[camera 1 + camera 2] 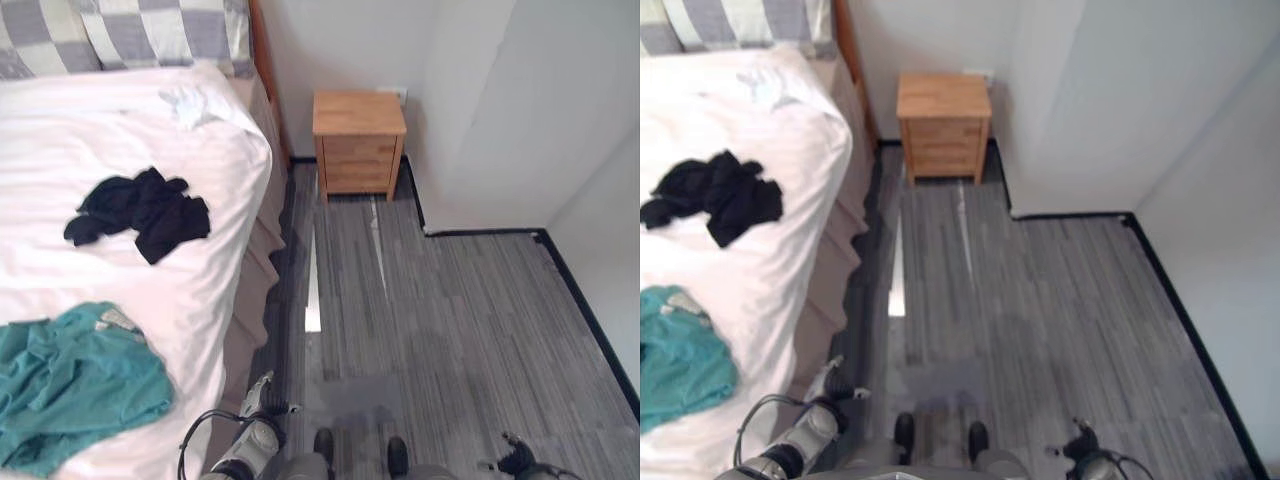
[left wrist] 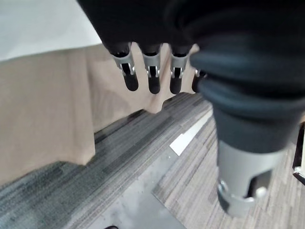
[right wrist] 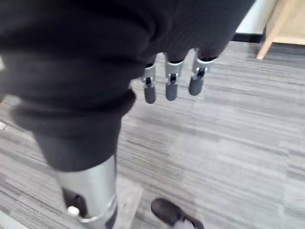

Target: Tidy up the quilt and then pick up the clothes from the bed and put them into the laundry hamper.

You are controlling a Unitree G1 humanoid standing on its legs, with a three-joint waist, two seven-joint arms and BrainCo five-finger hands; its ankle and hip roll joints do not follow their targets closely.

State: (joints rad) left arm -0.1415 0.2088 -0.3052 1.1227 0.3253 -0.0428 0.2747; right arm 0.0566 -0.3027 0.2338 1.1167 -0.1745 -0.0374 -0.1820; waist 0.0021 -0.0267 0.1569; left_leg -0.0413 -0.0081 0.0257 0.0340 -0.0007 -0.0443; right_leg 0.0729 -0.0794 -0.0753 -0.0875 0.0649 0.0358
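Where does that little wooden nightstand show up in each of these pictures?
Left eye view: nightstand upper middle, against the wall.
Right eye view: upper left of middle.
Left wrist view: I can't find it.
Right wrist view: a leg at one corner.
Shared landmark: the bed.

A wooden nightstand (image 1: 358, 141) stood at twelve o'clock against the white wall (image 1: 470, 100), just beside the bed's headboard. Two grey-and-white checked pillows (image 1: 150, 30) lay at eleven o'clock, and grey striped flooring (image 1: 450, 320) spread from one to five o'clock.
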